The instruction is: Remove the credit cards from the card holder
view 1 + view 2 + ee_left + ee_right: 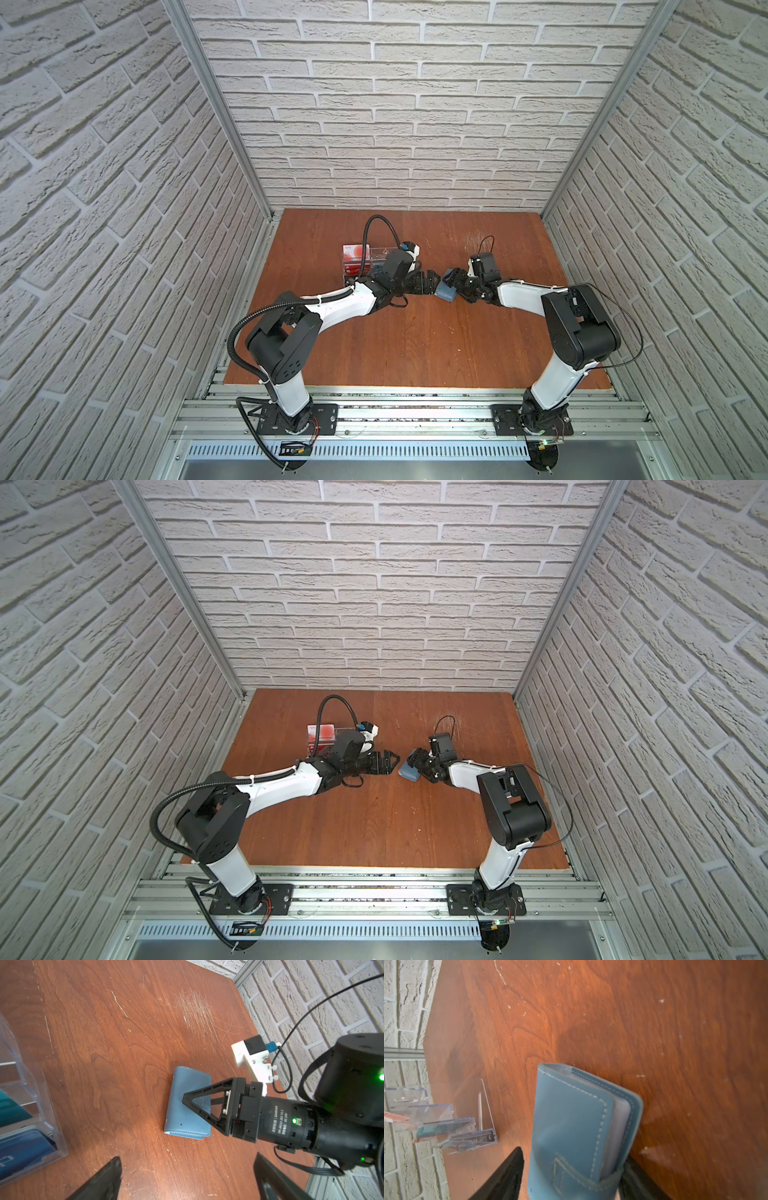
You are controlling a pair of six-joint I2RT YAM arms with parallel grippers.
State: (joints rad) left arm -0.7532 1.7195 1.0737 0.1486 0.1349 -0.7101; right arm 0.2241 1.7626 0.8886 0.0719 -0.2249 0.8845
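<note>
The slate-blue card holder [446, 292] [408, 773] lies folded shut on the wooden table, its strap wrapped over the open edge [571, 1109]. My right gripper [452, 281] [574, 1153] straddles it. One finger touches the strap edge, and a thin strip of wood shows between the other finger and the case. In the left wrist view one right fingertip [185, 1100] lies over the holder [182, 1120]. My left gripper [433, 281] [188, 1156] is open and empty, a short way from the holder. The credit cards are hidden; only grey sleeve edges [620, 1122] show.
A clear acrylic rack [368, 262] [31, 1105] [467, 1126] with several cards stands behind the left arm. A white card with a red circle [353, 251] stands at its back. Brick-pattern walls close in three sides of the table.
</note>
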